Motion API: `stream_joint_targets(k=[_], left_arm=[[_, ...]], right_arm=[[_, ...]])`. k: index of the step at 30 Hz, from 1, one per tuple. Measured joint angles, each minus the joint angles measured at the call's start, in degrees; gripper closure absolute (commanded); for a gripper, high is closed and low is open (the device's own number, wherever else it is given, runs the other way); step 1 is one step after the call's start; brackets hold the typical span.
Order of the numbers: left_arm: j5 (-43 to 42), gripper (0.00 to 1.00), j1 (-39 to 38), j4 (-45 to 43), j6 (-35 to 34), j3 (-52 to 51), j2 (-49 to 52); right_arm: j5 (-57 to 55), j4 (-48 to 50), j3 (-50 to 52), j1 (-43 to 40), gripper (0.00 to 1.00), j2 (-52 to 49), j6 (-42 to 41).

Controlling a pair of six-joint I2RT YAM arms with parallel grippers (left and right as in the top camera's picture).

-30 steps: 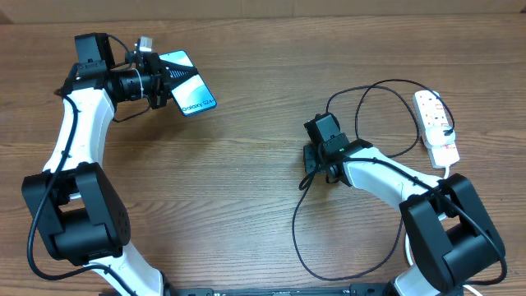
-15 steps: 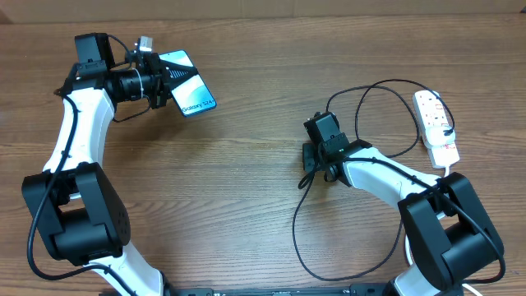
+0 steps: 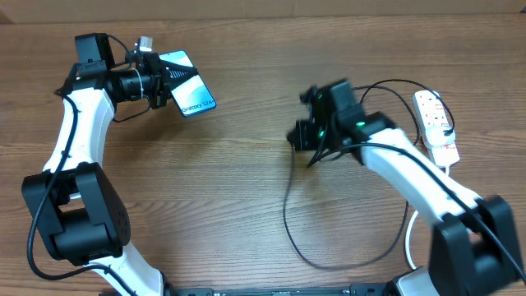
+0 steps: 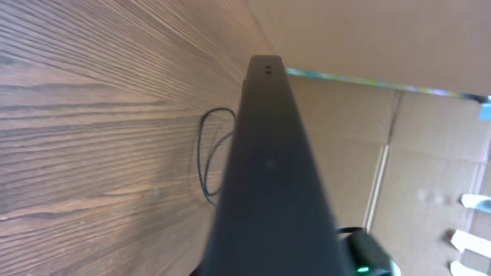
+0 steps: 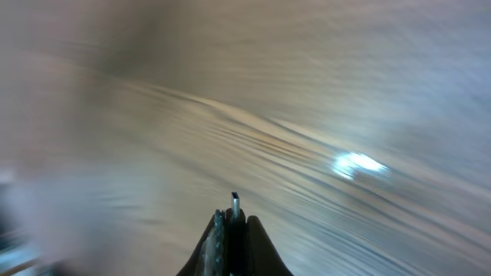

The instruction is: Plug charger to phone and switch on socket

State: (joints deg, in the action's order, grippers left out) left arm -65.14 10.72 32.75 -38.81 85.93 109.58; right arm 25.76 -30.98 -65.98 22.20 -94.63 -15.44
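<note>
My left gripper (image 3: 167,85) is shut on the phone (image 3: 191,89), which it holds tilted above the far left of the table with its blue screen lit. The left wrist view shows the phone (image 4: 267,169) edge-on as a dark slab. My right gripper (image 3: 301,135), blurred by motion, hangs mid-table. In the right wrist view the right gripper (image 5: 234,224) is shut on the charger's connector, and its metal tip (image 5: 235,202) pokes out ahead of the fingers. The charger's thin black cable (image 3: 287,210) loops down toward the table's near edge. The white socket (image 3: 435,121) lies at the far right with a black plug in it.
The wooden table (image 3: 222,205) carries only the cable loops between the two arms. Another stretch of the black cable (image 3: 386,83) arcs from the right arm to the socket. A cardboard wall (image 4: 430,146) stands behind the table's far edge.
My right arm has lifted off the table and swung toward the far side, taking the charger's end and trailing cable with it. The left arm and phone have not moved.
</note>
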Motion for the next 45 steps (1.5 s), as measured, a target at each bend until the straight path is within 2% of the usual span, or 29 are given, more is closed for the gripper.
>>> stream_joint_targets(k=[1, 3, 8, 12, 19, 27, 32, 37, 45], left_arm=[[-0.3, 0.96, 0.0, -0.2, 0.0, 0.0, 0.0], [-4.8, 0.96, 0.0, -6.4, -0.2, -0.3, 0.0], [-13.6, 0.96, -0.1, -17.9, -4.7, -0.4, 0.0], [-16.8, 0.96, -0.6, -24.0, -9.4, -0.4, 0.0], [-17.7, 0.96, -2.6, -35.6, -19.8, -0.4, 0.0], [-17.8, 0.96, -6.1, -52.1, -34.9, -0.5, 0.0], [-17.8, 0.96, -8.6, -58.2, -41.8, -0.5, 0.0], [-17.8, 0.96, -10.8, -61.4, -46.5, -0.5, 0.0], [-17.8, 0.96, -12.2, -61.5, -48.9, -0.5, 0.0]], right_arm=[[4.3, 1.2, -0.4, -0.7, 0.96, 1.0, 0.1], [15.4, 3.1, -0.8, -2.0, 0.96, 2.6, 0.3], [28.9, 7.1, -0.8, -2.0, 0.96, 2.4, 0.1], [35.1, 11.1, -0.8, -1.9, 0.96, 2.4, -2.7], [38.3, 16.7, -0.8, -1.9, 0.96, 2.4, -9.5], [38.9, 25.8, -0.8, 0.7, 0.96, 2.4, -16.5], [39.4, 31.7, -0.8, 2.7, 0.96, 2.4, -20.2], [39.4, 35.7, -0.8, 2.6, 0.96, 2.4, -23.2], [39.4, 38.6, -0.8, 2.6, 0.96, 2.4, -25.4]])
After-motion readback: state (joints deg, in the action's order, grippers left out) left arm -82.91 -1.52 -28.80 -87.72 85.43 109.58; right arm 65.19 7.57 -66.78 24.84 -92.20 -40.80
